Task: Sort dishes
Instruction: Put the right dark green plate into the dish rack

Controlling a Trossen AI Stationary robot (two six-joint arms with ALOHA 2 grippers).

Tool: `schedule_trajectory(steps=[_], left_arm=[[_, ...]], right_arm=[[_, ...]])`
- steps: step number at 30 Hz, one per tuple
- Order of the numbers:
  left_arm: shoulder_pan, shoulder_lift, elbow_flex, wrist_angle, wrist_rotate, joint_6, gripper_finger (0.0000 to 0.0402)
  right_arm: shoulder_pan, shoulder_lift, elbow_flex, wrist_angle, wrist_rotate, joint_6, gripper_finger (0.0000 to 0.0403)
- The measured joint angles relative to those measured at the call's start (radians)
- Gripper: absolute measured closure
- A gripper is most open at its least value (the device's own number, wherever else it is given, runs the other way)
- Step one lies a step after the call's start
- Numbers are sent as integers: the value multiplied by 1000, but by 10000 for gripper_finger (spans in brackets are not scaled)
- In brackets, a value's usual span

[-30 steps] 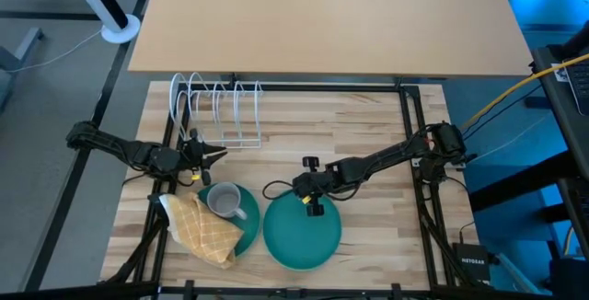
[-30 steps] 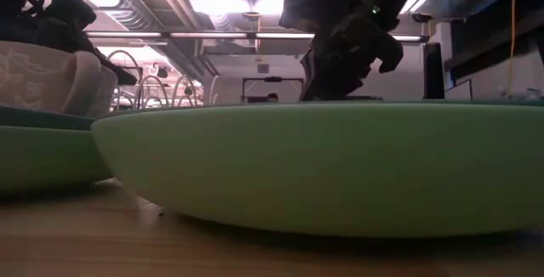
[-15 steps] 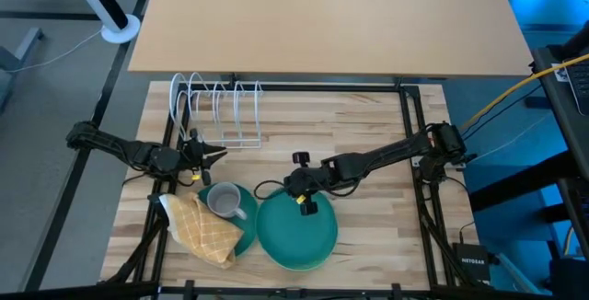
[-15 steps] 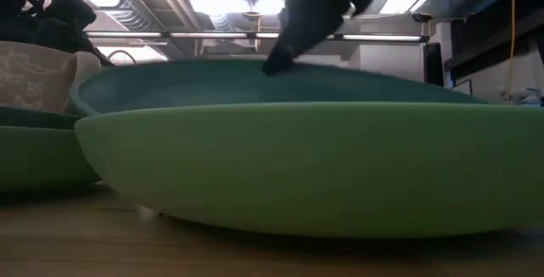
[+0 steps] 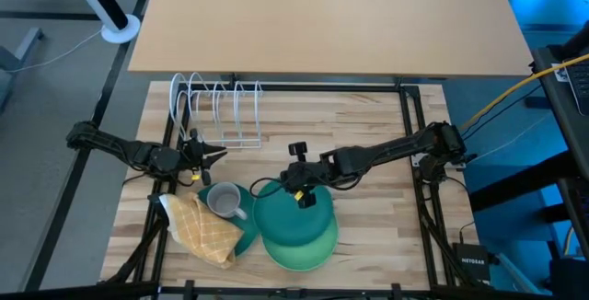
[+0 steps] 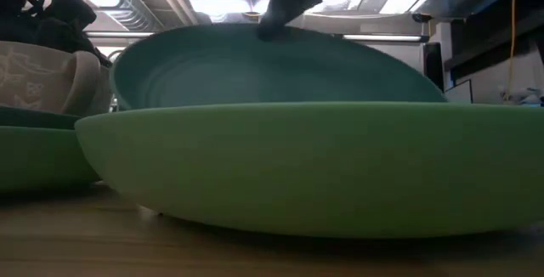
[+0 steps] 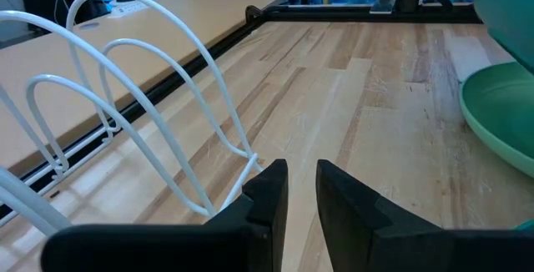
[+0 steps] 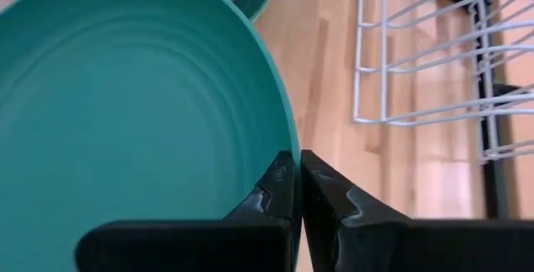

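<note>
A teal plate (image 5: 287,215) is tipped up over a lighter green plate (image 5: 302,252), which sits flat on the table near its front edge. My right gripper (image 5: 304,197) is shut on the teal plate's raised far rim. In the low view the teal plate (image 6: 272,65) shows its inner face behind the green plate's wall (image 6: 306,166). Left of them a grey mug (image 5: 224,201) stands on another teal plate (image 5: 248,234). My left gripper (image 7: 302,180) waits by the rack, slightly open with nothing between its fingers. My right gripper pinches the teal plate's rim (image 8: 285,143) at its far edge, one finger on the inner face and one on the underside. The fingers slant down from the table's right side. The plate is tilted, held rim high. The green plate's wall hides its near edge.
A white wire rack (image 5: 216,107) stands at the table's far left, just beyond my left gripper. A yellow checked cloth (image 5: 198,228) lies on the left plate beside the mug. Bare wood lies between the rack and the plates and at the right.
My right gripper has risen and drifted toward the table's left edge, still on the teal plate's far rim. The teal plate, which lay flat in the green plate, has tipped up with its far edge raised, uncovering the near part of the green plate.
</note>
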Motion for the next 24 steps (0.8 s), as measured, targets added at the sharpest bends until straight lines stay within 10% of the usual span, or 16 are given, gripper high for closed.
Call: schedule_trajectory(steps=[24], left_arm=[[0,0,0,0,0,0,343]], right_arm=[[-8,0,269,9,513,-797,392]])
